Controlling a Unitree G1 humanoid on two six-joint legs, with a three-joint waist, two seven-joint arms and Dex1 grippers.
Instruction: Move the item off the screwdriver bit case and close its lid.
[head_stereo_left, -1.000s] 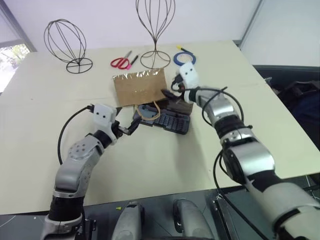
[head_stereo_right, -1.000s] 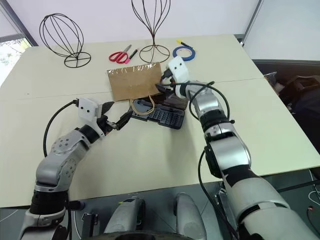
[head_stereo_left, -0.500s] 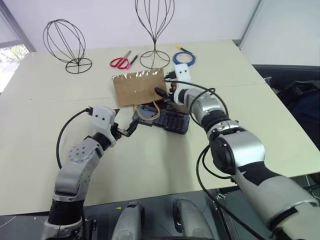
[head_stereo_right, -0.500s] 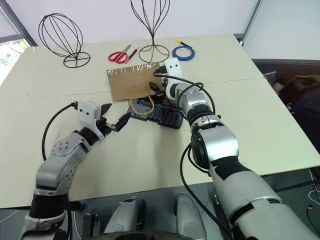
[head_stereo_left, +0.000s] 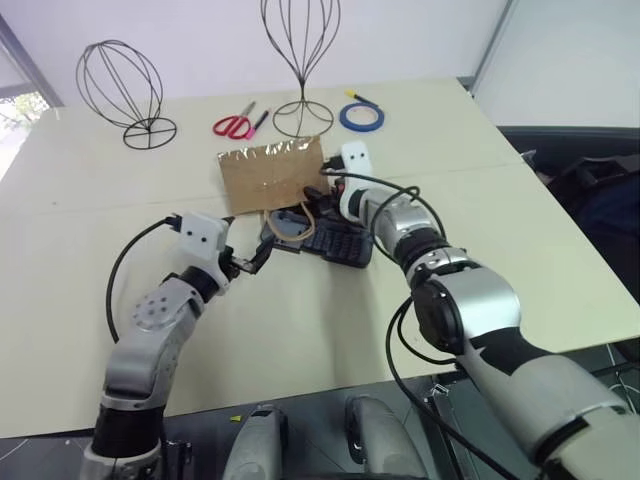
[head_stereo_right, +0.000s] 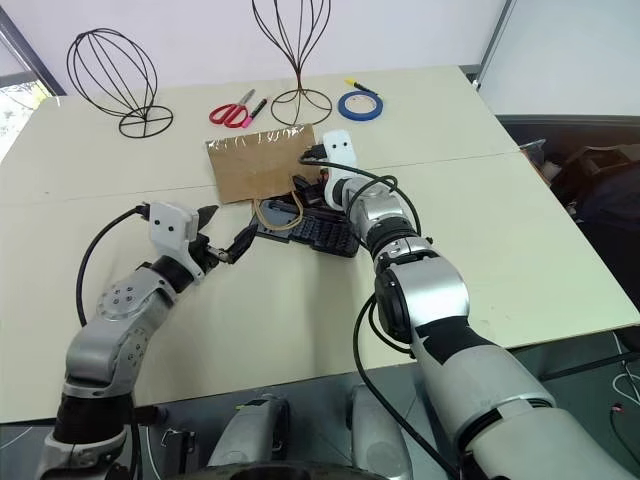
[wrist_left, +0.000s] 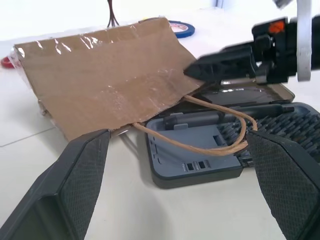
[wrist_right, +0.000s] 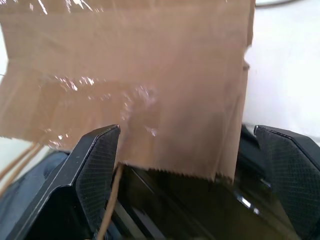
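The brown paper bag (head_stereo_left: 268, 176) lies flat on the table, its near edge resting over the open case's smoky-brown lid (wrist_left: 239, 94). Its tan loop handles (wrist_left: 216, 146) lie across the dark grey screwdriver bit case (head_stereo_left: 338, 242). My right gripper (wrist_right: 186, 131) is open. It sits low over the lid at the bag's near right corner, with the bag's edge between its fingers (wrist_right: 95, 170). Whether they touch the paper I cannot tell. My left gripper (head_stereo_right: 228, 228) is open and empty, just left of the case, pointing at the handles.
Behind the bag are red scissors (head_stereo_left: 232, 126), a pen (head_stereo_left: 263, 118), a blue tape roll (head_stereo_left: 360, 117) and two wire head forms (head_stereo_left: 114, 92), (head_stereo_left: 299, 60). The table's right edge (head_stereo_left: 560, 215) drops off toward dark gear on the floor.
My right gripper has come down and leftward onto the bag's near right corner above the lid. The left gripper, the bag and the case have stayed put.
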